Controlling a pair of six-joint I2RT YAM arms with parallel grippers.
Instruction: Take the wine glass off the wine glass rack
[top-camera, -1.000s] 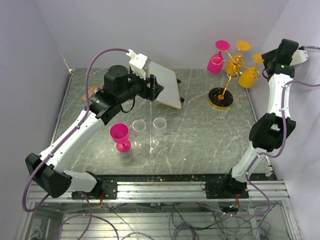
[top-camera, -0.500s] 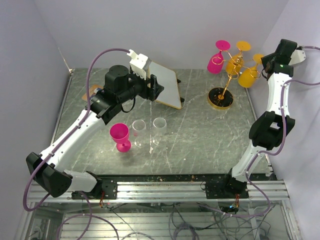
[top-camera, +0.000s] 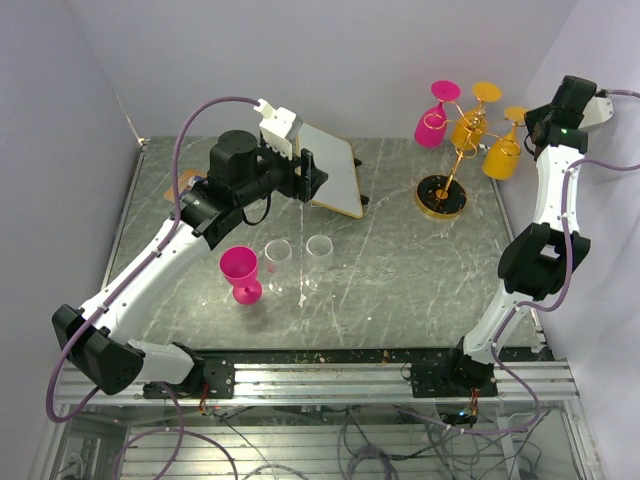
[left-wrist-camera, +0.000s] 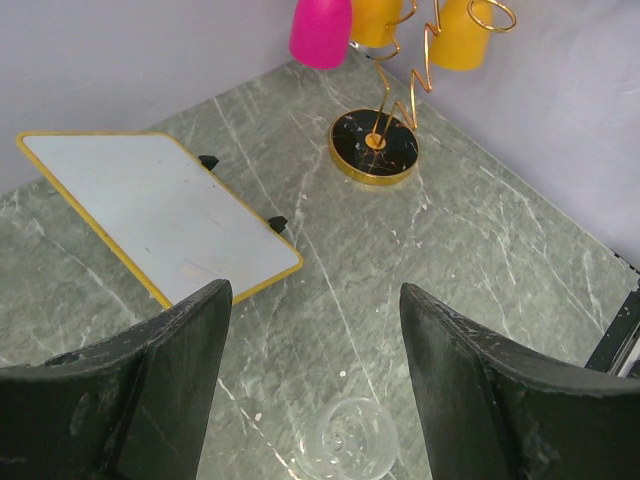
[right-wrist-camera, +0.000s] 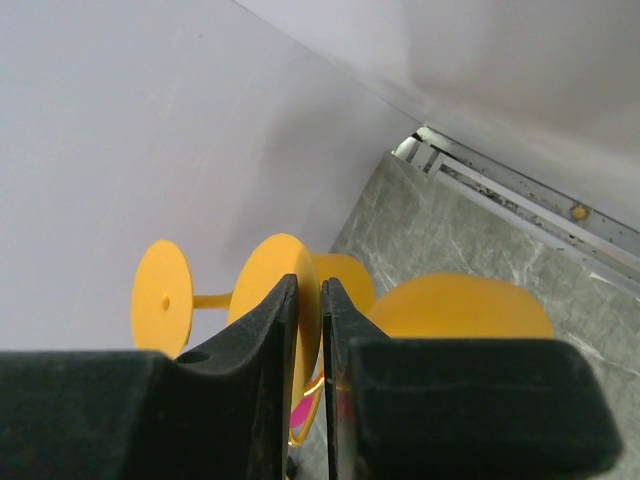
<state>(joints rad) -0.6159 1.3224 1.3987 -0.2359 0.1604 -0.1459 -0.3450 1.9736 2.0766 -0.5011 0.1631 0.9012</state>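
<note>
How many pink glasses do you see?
2. The hanging pink glass is on the gold rack; the standing pink glass is on the table. None seems hidden.

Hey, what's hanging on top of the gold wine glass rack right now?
Three upturned glasses hang from the rack: a pink glass, a middle orange glass and a right orange glass. The right gripper covers that one's stem, but its ring is in view.

A grey-green marbled table (top-camera: 400, 260) carries the wine glass rack (top-camera: 441, 195) on its round dark base at the far right, and a white yellow-edged board (top-camera: 335, 170) propped at a tilt near the far middle. Nearer the front left, a pink glass (top-camera: 240, 272) stands upright beside two clear glasses (top-camera: 278, 262), all close together.
</note>
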